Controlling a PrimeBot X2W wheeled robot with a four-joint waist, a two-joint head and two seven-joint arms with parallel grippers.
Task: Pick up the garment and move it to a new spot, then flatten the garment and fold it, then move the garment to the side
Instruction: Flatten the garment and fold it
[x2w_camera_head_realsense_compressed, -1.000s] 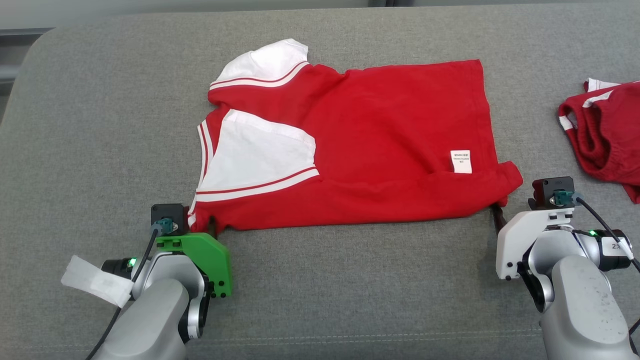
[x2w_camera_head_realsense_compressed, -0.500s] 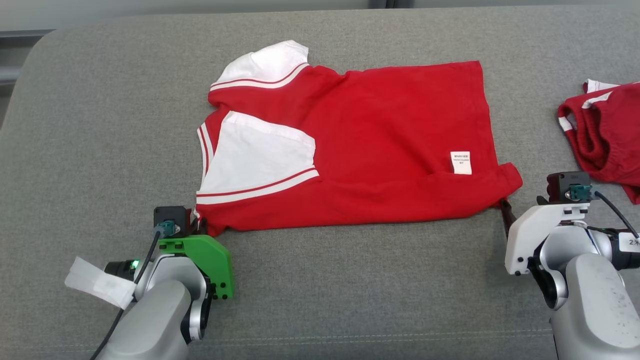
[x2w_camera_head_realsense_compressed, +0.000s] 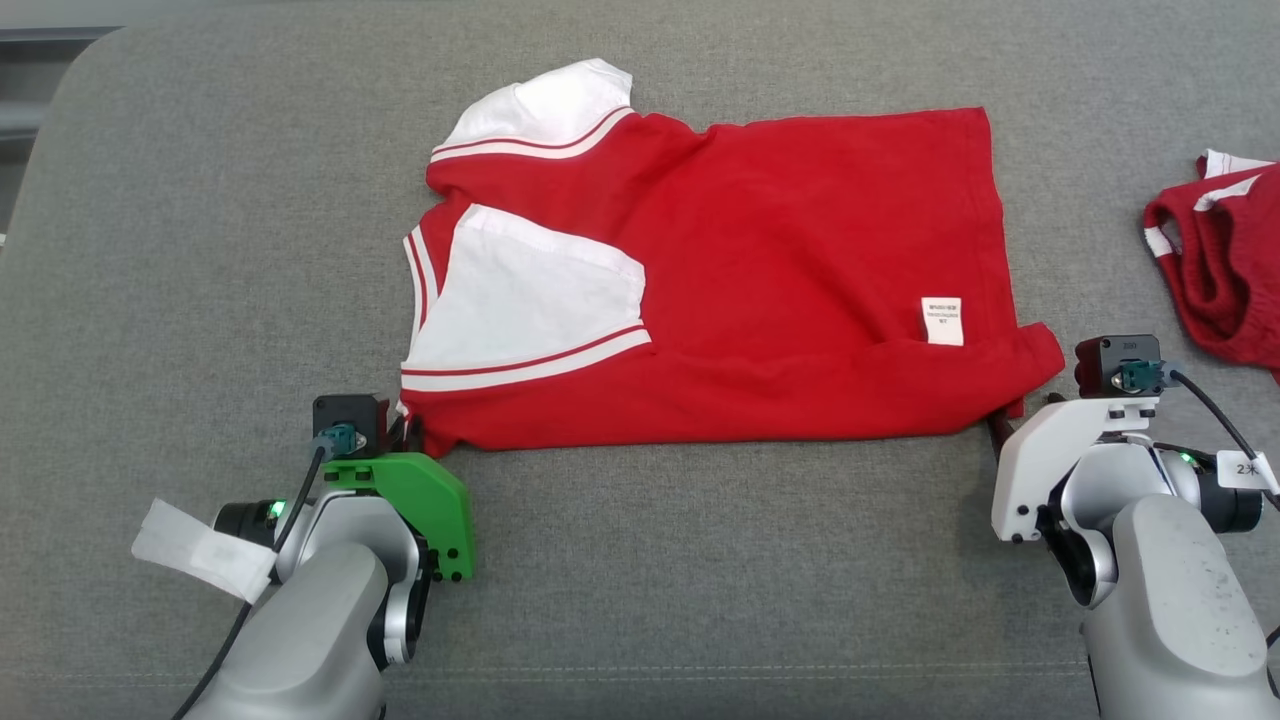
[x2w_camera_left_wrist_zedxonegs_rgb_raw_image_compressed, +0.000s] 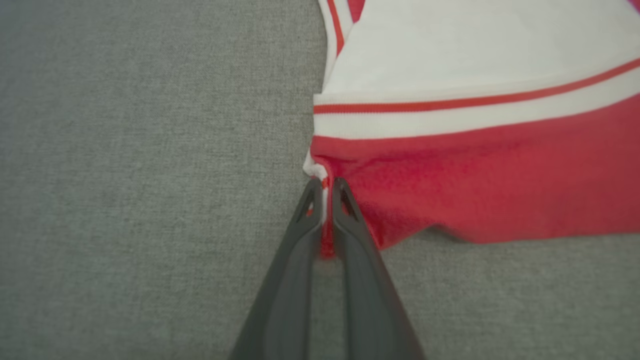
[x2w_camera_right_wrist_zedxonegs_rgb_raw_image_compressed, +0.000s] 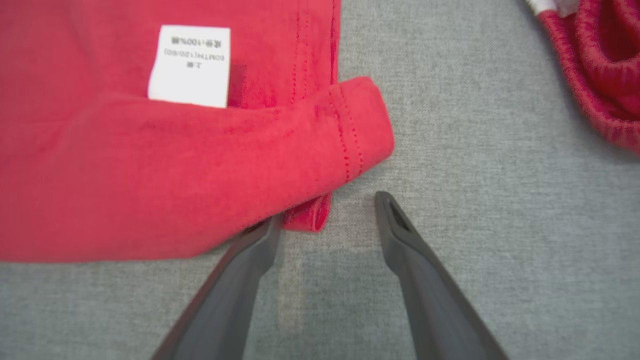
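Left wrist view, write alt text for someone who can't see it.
The left tool is shut on the corner of a red shirt with white striped trim, lying on a grey fabric surface.

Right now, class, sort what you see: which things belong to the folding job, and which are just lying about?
Job: red and white shirt; left gripper, shut on its corner; right gripper, open at the hem.
Lying about: second red garment, far right.

The left gripper (x2w_camera_left_wrist_zedxonegs_rgb_raw_image_compressed: 325, 186) reaches forward low, fingers pinched tight on the garment (x2w_camera_left_wrist_zedxonegs_rgb_raw_image_compressed: 475, 190) corner; the right gripper (x2w_camera_right_wrist_zedxonegs_rgb_raw_image_compressed: 327, 210) reaches forward too, fingers spread wide apart
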